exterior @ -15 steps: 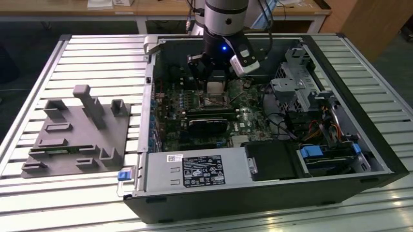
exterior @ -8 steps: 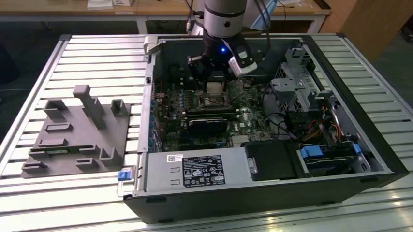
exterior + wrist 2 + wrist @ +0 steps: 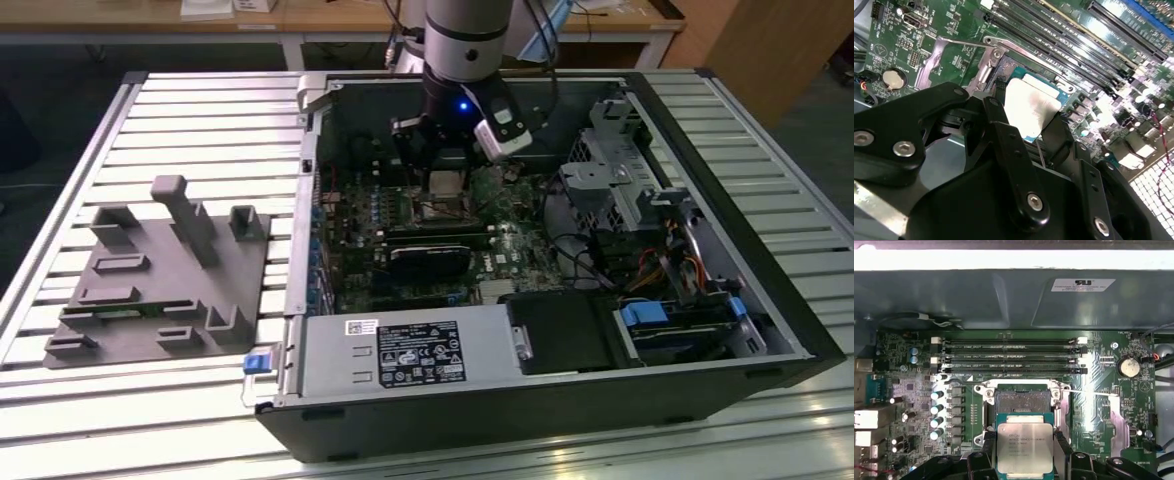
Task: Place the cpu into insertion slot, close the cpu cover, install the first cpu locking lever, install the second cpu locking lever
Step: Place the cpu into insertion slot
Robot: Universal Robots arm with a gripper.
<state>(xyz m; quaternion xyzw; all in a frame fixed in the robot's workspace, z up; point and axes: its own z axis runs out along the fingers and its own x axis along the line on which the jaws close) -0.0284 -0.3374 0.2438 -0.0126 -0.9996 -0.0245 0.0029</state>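
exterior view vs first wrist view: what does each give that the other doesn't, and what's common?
Exterior view: the arm standing over the open computer case, the power supply box, and a grey fixture block on the slatted table.
First wrist view: the gripper shut on the cpu by two opposite edges, four memory slots, a coin battery.
Shared: the green motherboard and the insertion slot, with no chip seated in it.
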